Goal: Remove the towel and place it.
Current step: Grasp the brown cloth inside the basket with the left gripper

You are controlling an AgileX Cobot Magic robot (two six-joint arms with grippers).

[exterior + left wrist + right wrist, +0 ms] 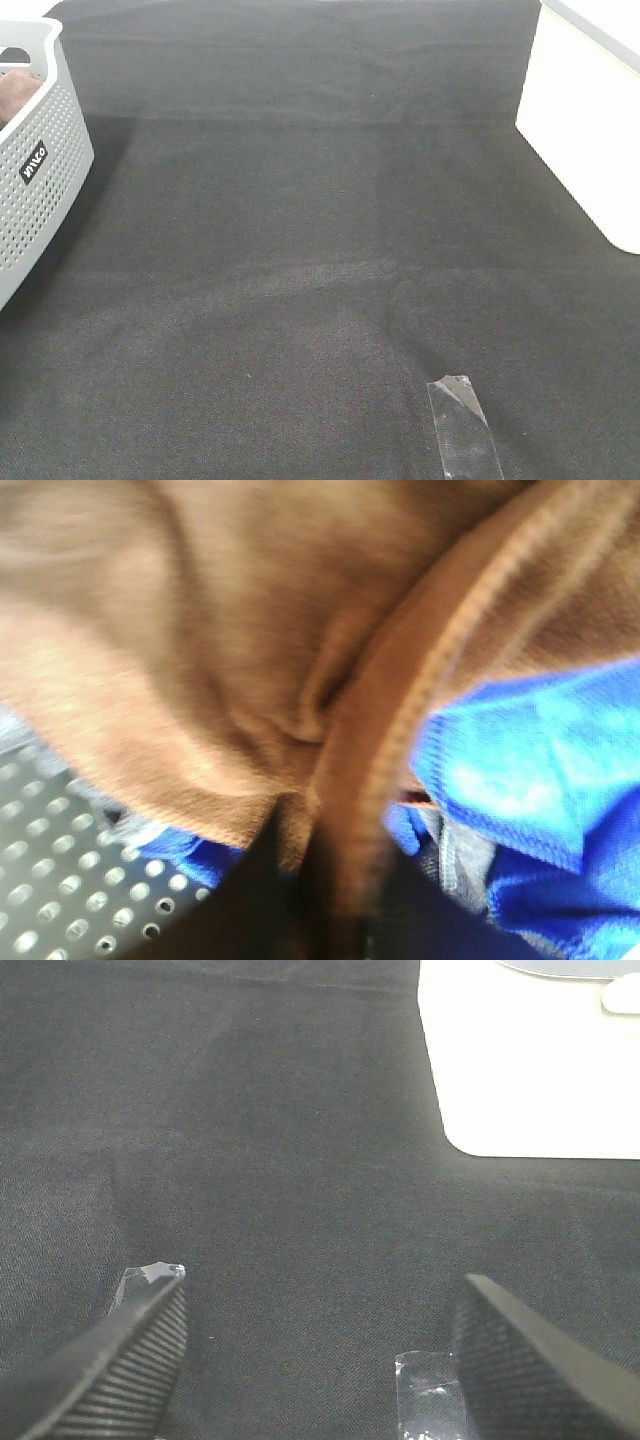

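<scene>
The brown plush towel [200, 630] fills the left wrist view, its stitched edge running down the middle. A fold of it hangs between two dark, blurred fingers of my left gripper [335, 910], which looks shut on it. In the high view only a bit of the towel [15, 92] shows inside the white perforated basket [45, 170] at the far left, and neither arm shows there. My right gripper [320, 1360] is open and empty, well above the black tablecloth [250, 1160].
A blue cloth [530, 770] lies under the towel in the basket, against its perforated wall [60, 890]. A white bin stands at the right edge, also in the right wrist view [530, 1060]. Clear tape [462, 425] is stuck to the cloth near the front.
</scene>
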